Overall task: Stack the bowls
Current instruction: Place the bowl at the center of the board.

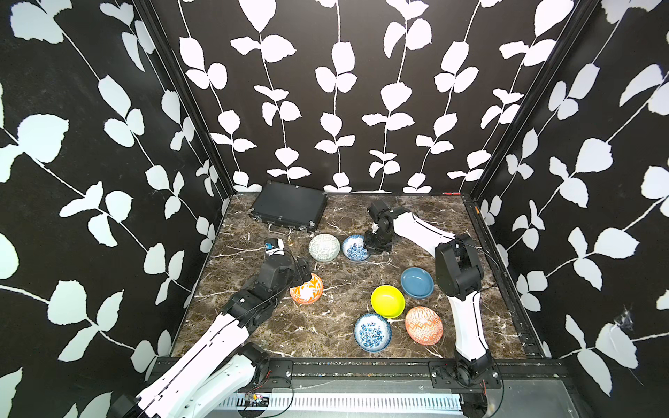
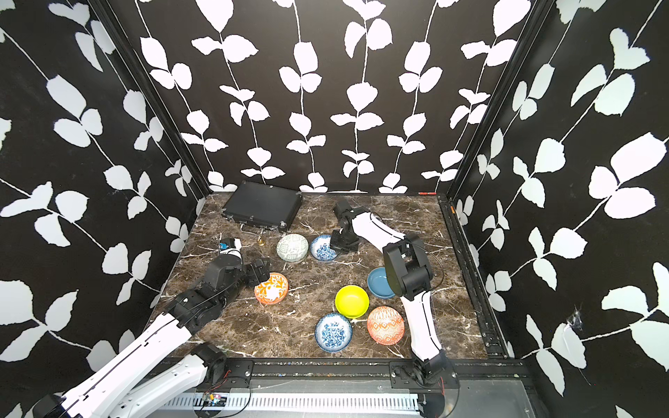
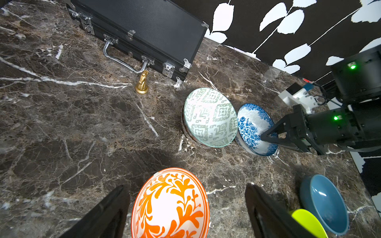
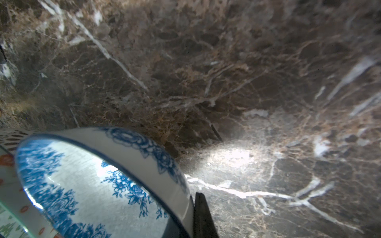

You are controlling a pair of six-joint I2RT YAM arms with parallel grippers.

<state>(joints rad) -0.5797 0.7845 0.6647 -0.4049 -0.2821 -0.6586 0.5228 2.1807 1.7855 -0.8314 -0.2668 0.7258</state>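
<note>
Orange bowl (image 3: 171, 206), left end effector (image 3: 185, 185) spread well above and short of it

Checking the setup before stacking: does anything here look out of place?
A gold chess knight stands upright on the marble tabletop beside the handle of the black case; it is no bowl. Nothing looks spilled or broken.
</note>
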